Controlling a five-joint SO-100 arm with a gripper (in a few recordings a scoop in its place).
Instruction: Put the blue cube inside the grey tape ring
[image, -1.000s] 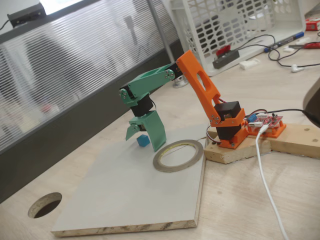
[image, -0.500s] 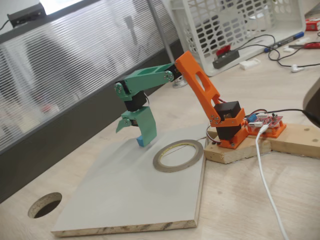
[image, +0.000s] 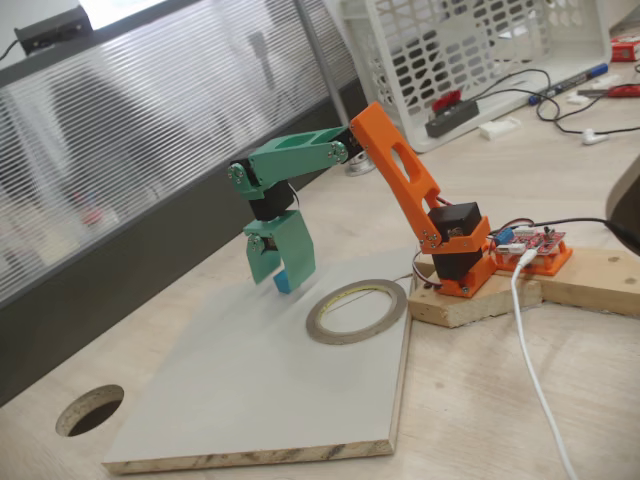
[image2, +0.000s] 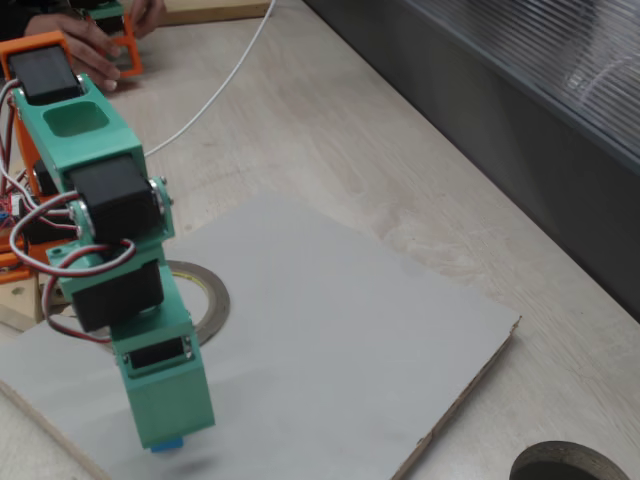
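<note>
Green gripper (image: 277, 268): jaws closing on the blue cube (image: 284, 281), which sits at the jaw tips just above the grey board (image: 270, 390). Grey tape ring (image: 356, 311): flat on the board, right of the cube in a fixed view, nothing inside.

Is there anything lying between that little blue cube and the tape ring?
No: in a fixed view, only the gripper's right jaw and bare grey board separate the blue cube from the grey tape ring.
</note>
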